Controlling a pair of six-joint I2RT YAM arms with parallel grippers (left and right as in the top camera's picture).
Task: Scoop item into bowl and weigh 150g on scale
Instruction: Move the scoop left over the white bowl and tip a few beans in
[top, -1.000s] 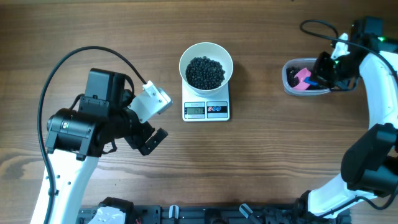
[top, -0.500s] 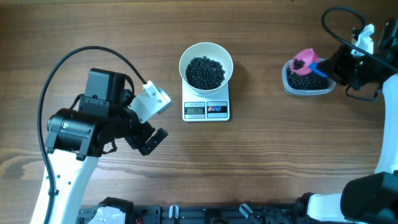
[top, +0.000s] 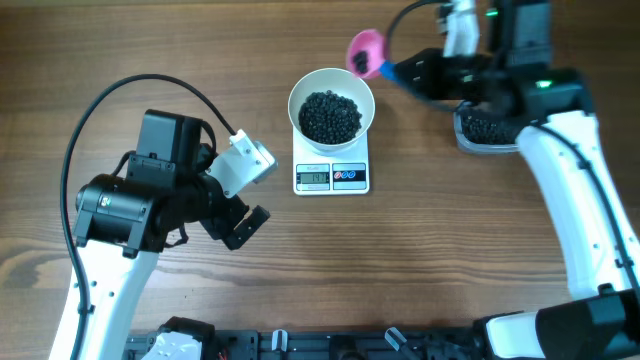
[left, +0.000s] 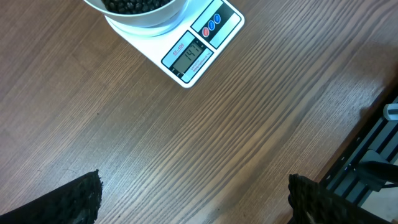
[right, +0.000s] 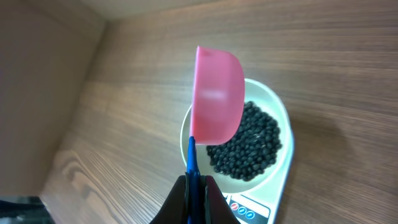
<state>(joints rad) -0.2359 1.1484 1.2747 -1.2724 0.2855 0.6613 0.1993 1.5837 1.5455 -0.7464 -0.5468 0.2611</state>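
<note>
The white bowl (top: 300, 92) holds a heap of black beads (top: 331, 116) and stands on the small white scale (top: 332, 178), whose display is lit. My right gripper (top: 415, 72) is shut on the blue handle (right: 192, 160) of a pink scoop (top: 364, 50). The scoop hangs just beyond the bowl's far right rim. In the right wrist view the scoop's cup (right: 216, 102) shows only its outside over the bowl (right: 283, 118), so its contents are hidden. My left gripper (top: 238, 200) is wide open over bare wood to the left of the scale (left: 199, 43).
A clear plastic tub (top: 490, 130) with more black beads sits right of the scale, partly under my right arm. The left arm's black cable (top: 110, 95) loops over the table's left side. A dark rail (top: 330, 345) runs along the front edge.
My right arm has lifted the pink scoop out of the tub and carried it left to the bowl's far right rim. The left arm, bowl and scale have not moved.
</note>
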